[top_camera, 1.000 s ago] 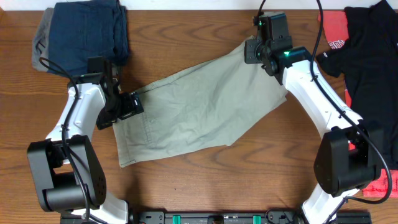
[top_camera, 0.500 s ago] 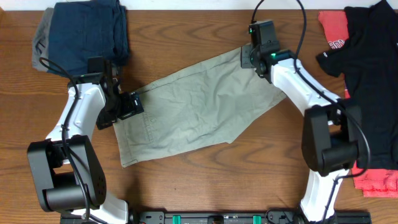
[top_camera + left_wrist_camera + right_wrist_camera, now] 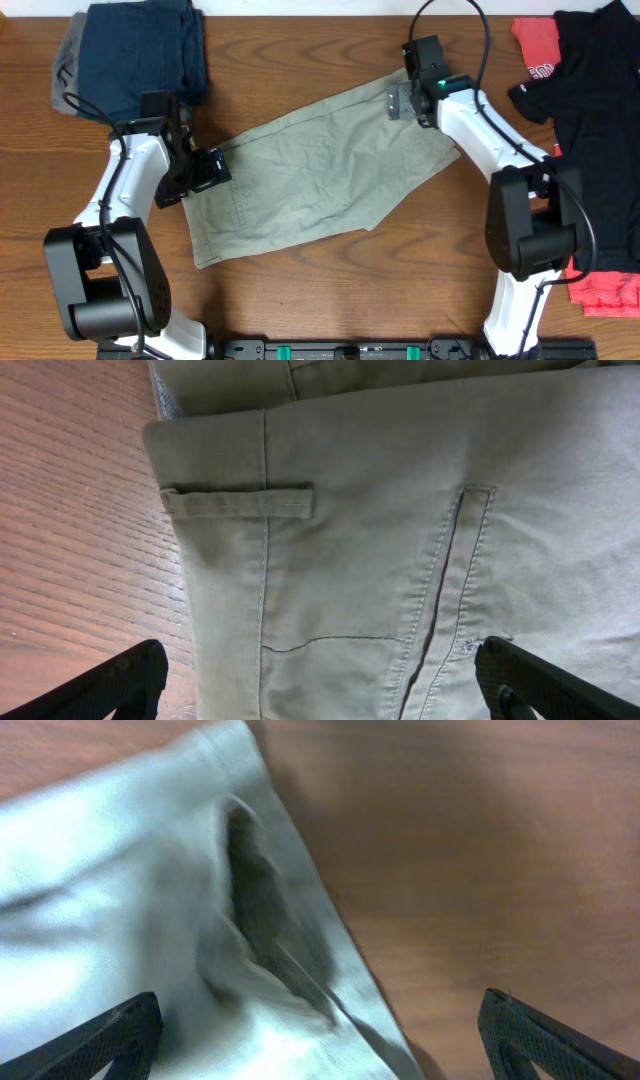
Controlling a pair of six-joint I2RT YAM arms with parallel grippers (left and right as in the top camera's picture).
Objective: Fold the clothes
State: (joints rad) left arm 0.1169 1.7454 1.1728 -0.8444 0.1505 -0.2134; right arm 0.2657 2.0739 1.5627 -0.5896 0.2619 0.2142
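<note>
The khaki shorts (image 3: 310,180) are lying spread on the wooden table (image 3: 300,310), running on a slant from the lower left of the overhead frame up toward the upper middle, waistband end at the lower left. The left gripper (image 3: 208,168) is hovering over that waistband edge with its fingers spread wide and nothing between them; in its wrist view a belt loop (image 3: 238,502) and a stitched pocket seam (image 3: 445,590) are showing flat below. The right gripper (image 3: 398,100) is sitting over the far hem corner at the upper middle, also spread apart and pinching nothing, with a rumpled pucker of cloth (image 3: 265,910) rising under it.

The shorts are looking light, limp and wrinkled, so they are likely to sag and drag rather than hold a shape. The thicker, doubled parts are probably giving the surest hold: the waistband beside the belt loop for the left side and the hemmed corner for the right, each pinched through both layers.

No container is showing. A folded navy garment (image 3: 140,55) is resting at the upper left, and a black shirt (image 3: 590,90) over a red shirt (image 3: 535,45) at the upper right, all apart from the shorts.
</note>
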